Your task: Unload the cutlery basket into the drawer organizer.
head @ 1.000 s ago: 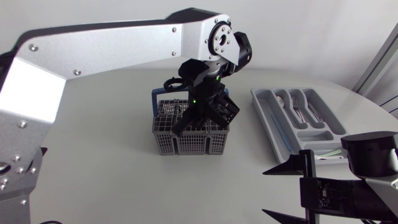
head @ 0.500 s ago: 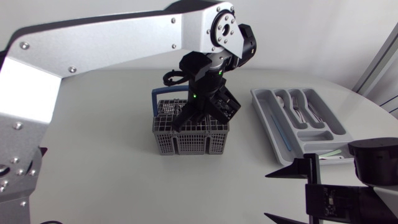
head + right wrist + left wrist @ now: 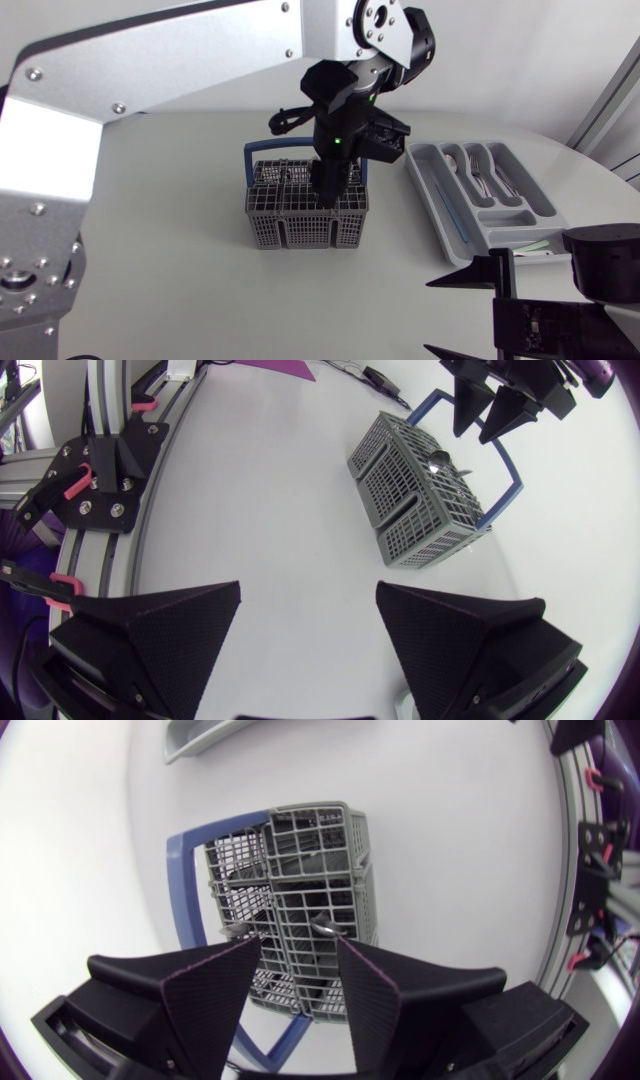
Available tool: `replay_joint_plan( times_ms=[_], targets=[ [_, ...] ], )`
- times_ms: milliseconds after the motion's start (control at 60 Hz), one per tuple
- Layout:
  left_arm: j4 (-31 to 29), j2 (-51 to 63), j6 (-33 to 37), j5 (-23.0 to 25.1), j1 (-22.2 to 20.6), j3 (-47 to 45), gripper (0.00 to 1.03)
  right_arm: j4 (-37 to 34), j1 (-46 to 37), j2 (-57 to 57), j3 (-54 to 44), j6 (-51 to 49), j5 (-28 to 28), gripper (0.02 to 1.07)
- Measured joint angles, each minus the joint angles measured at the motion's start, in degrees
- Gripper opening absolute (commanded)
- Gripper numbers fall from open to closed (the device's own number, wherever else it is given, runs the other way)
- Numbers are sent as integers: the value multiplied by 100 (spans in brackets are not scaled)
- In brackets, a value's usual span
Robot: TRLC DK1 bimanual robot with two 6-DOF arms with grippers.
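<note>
The grey wire cutlery basket (image 3: 290,225) with a blue handle (image 3: 180,890) stands mid-table. My left gripper (image 3: 328,195) hangs point-down over its right half, open, nothing between its fingers (image 3: 215,995). In the left wrist view the basket (image 3: 310,870) lies straight below the gap, with metal cutlery ends (image 3: 325,927) poking up. A spoon (image 3: 438,459) sticks out of the basket (image 3: 420,490) in the right wrist view. The grey drawer organizer (image 3: 418,165) lies to the right, with forks and spoons in it. My right gripper (image 3: 440,312) rests open at the front right.
The organizer's corner (image 3: 205,735) shows beyond the basket in the left wrist view. Bare white table lies between the basket and my right gripper (image 3: 308,620). My left gripper (image 3: 490,410) hangs over the basket's far side in the right wrist view.
My left gripper has swung from a tilt to near upright over the basket, and its fingers have parted from shut to open. The right arm has stayed put.
</note>
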Motion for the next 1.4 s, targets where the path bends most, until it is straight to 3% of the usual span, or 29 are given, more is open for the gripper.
replay_joint_plan(
  times_ms=[250,450,667,950,1100,1250,1400],
  targets=[
    [-17,-4,-2465,7,-26,-28,75,0,234,-13,0,208,22,100],
    [120,-4,-3720,162,85,-260,75,-168,566,-337,0,463,245,99],
    [350,-4,-4579,306,306,-363,75,-275,597,-542,0,557,304,100],
    [800,-42,-4920,310,345,-957,75,-348,599,-605,0,570,339,100],
    [1069,-48,-4994,313,374,-1165,57,-348,629,-605,0,595,343,100],
    [1182,-79,-5069,308,396,-1292,30,-378,632,-605,0,595,343,100],
    [1226,-184,-5069,258,393,-1333,20,-389,634,-605,2,597,343,100]
  ],
)
